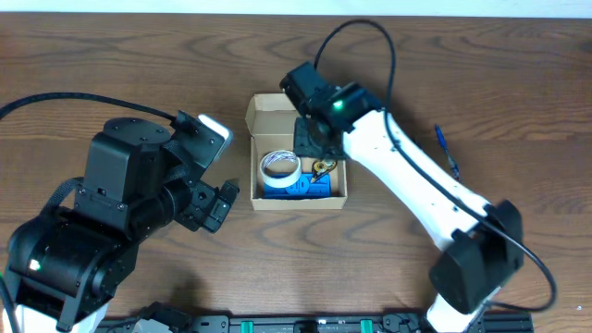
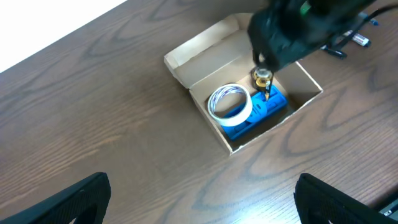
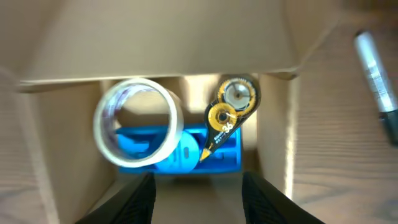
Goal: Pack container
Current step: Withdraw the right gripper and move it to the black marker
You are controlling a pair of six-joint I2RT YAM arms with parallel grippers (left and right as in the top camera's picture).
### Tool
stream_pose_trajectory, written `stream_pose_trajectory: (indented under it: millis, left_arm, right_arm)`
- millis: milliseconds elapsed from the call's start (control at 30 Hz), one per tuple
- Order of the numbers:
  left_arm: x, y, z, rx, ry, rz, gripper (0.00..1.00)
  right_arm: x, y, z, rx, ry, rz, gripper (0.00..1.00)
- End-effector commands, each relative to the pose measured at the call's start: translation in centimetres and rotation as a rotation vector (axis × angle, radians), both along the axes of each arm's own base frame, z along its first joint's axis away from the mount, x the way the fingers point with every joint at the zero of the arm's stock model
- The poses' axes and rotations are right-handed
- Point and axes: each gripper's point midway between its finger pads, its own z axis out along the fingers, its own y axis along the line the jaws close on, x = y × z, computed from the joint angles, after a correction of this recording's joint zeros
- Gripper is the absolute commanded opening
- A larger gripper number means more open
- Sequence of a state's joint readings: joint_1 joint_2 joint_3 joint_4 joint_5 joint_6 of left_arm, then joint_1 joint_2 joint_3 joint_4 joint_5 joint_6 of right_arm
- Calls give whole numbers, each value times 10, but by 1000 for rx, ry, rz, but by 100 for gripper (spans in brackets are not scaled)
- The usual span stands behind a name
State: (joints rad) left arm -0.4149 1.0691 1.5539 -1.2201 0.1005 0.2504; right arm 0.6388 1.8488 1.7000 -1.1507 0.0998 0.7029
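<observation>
The container [image 1: 274, 118] is a tan cardboard box standing open mid-table, flap lid folded back, also seen in the left wrist view [image 2: 205, 59] and the right wrist view [image 3: 168, 43]. Inside lie a white tape roll [image 1: 280, 178] [image 2: 239, 115] [image 3: 175, 124], a blue item [image 1: 310, 188] [image 2: 264, 112] [image 3: 221, 152] and a yellow-and-black correction tape [image 1: 323, 167] [image 2: 262, 79] [image 3: 227, 112]. My right gripper [image 1: 312, 139] [image 3: 198, 180] hangs over the box, open, nothing between its fingers. Left of the box, my left gripper [image 1: 220, 199] [image 2: 202, 193] is open above bare wood.
Pens [image 1: 446, 146] [image 2: 360, 37] [image 3: 376, 68] lie on the wooden table to the right of the box. The right arm [image 1: 416, 185] reaches diagonally from the front right. A black rail [image 1: 305, 324] runs along the front edge.
</observation>
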Motion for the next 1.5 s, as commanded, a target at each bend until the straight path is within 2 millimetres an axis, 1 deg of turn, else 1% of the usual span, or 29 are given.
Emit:
stream_pose_trajectory:
  millis: [0, 67, 200, 233, 267, 300, 333, 433, 567, 633, 733, 867, 1000, 1033, 1133, 1167, 1200, 1267, 1300, 1400, 1467]
  left_arm:
    - [1, 2, 5, -7, -11, 15, 95]
    - [1, 2, 5, -7, -11, 15, 95]
    - [1, 2, 5, -7, -11, 15, 95]
    - [1, 2, 5, -7, -11, 15, 95]
    - [1, 2, 5, -7, -11, 15, 95]
    - [1, 2, 5, -7, -11, 15, 95]
    - [1, 2, 5, -7, -11, 15, 95]
    - [1, 2, 5, -7, -11, 15, 95]
    - [1, 2, 5, -7, -11, 15, 95]
    - [1, 2, 5, -7, -11, 15, 95]
    - [1, 2, 5, -7, -11, 15, 95]
    - [1, 2, 5, -7, -11, 15, 95]
    - [1, 2, 5, -7, -11, 15, 95]
    - [1, 2, 5, -7, -11, 15, 95]
    - [1, 2, 5, -7, -11, 15, 95]
    - [1, 2, 5, -7, -11, 15, 95]
    - [1, 2, 5, -7, -11, 15, 95]
    - [1, 2, 5, -7, -11, 15, 95]
    - [1, 2, 5, -7, -11, 15, 95]
    - [1, 2, 5, -7, -11, 15, 95]
    - [1, 2, 5, -7, -11, 15, 95]
  right_arm:
    - [9, -20, 43, -11, -116, -22, 48]
    - [9, -36, 59, -29, -156, -51, 51]
    - [5, -75, 88, -102, -232, -96, 63]
    - [3, -86, 95, -127, -247, -112, 70]
    - [1, -95, 100, -144, -256, -129, 79]
    - [-2, -109, 106, -171, -266, -154, 91]
    - [-4, -119, 110, -188, -269, -173, 99]
    - [-12, -148, 118, -241, -268, -227, 99]
    - [-23, -179, 121, -342, -242, -268, 99]
    - [-28, -191, 121, -403, -219, -241, 99]
    - [-27, -209, 127, -486, -235, -266, 99]
    - [-23, -220, 128, -499, -239, -293, 99]
    - [-6, -218, 110, -416, -205, -191, 99]
    - [-1, -220, 103, -391, -196, -176, 99]
    - [7, -234, 84, -347, -175, -203, 98]
    - [10, -237, 76, -322, -166, -196, 98]
    - [12, -236, 68, -295, -159, -176, 96]
    - [16, -234, 54, -255, -147, -129, 90]
    - [17, -234, 45, -249, -141, -111, 89]
    - [17, -235, 20, -254, -125, -109, 92]
    - [16, -234, 6, -248, -120, -107, 92]
